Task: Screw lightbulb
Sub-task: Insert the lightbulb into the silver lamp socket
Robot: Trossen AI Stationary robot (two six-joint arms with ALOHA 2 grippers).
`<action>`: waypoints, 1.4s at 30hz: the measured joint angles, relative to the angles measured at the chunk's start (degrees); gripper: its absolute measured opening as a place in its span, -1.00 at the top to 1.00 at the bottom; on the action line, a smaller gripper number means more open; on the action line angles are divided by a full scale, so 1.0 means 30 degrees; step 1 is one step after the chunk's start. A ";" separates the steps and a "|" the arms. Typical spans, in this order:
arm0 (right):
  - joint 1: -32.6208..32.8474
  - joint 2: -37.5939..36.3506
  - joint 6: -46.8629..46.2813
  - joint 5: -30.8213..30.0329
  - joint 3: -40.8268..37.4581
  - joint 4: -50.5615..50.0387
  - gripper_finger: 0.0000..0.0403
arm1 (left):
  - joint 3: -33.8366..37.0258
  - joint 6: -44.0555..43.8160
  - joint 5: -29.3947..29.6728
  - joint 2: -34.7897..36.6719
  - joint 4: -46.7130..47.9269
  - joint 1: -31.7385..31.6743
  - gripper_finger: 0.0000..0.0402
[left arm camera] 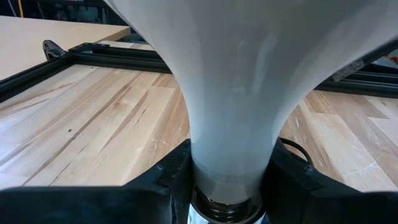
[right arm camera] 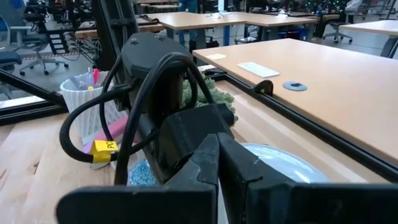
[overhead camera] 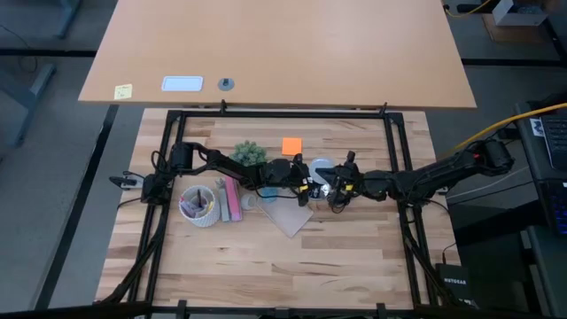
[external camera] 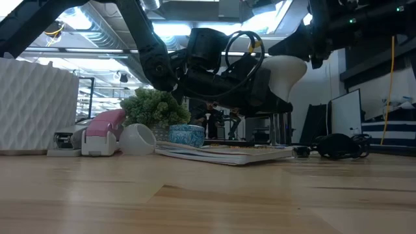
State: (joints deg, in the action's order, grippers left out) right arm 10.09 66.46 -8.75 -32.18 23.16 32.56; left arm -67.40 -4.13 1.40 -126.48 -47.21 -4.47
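Note:
The lightbulb (left arm camera: 236, 74) has a frosted white globe that narrows to a pale neck and a screw base. My left gripper (left arm camera: 227, 180) is shut on it above the middle of the table (overhead camera: 354, 257). In the low view the lightbulb (external camera: 286, 70) stands out of the dark gripper, well above the wood. My right gripper (right arm camera: 217, 163) is shut and holds nothing. It hangs just right of the lightbulb (overhead camera: 321, 168), pointing at it and at my left wrist. The lightbulb's globe (right arm camera: 280, 165) shows past its fingers. My left gripper pinches the lightbulb's narrow neck (left arm camera: 227, 165) between its two fingers (left arm camera: 171, 177), just above the screw base. The fingers come nearly level from the table's left. The bulb is lifted clear of the table, with its globe pointing up above the gripper.
Left of centre stand a white ribbed cup of pens (overhead camera: 202, 204), a pink-and-white desk tool (external camera: 104, 133), a small green plant (overhead camera: 250, 152) and a blue patterned bowl (external camera: 186, 134). A flat booklet (overhead camera: 288, 215) lies under the grippers. An orange note (overhead camera: 291, 146) and a black cord (external camera: 335, 146) lie nearby.

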 joint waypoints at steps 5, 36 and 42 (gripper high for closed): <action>0.0000 0.0025 -0.0037 0.0009 -0.0032 -0.0111 0.97 | 0.0000 -0.0781 -0.0032 0.0000 -0.0008 0.0007 0.19; 0.0000 0.0058 -0.0044 0.0036 -0.0087 -0.0146 0.97 | 0.0029 -0.1394 -0.0090 0.1166 0.1177 -0.0221 -0.30; -0.0003 0.0058 -0.0044 0.0004 -0.0087 -0.0146 0.97 | 0.0022 -0.2147 -0.0063 0.1166 0.1288 -0.0426 -0.31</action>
State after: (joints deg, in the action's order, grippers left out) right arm 10.08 66.63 -8.88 -32.17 22.90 32.12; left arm -67.33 -10.57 1.21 -122.98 -43.34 -5.75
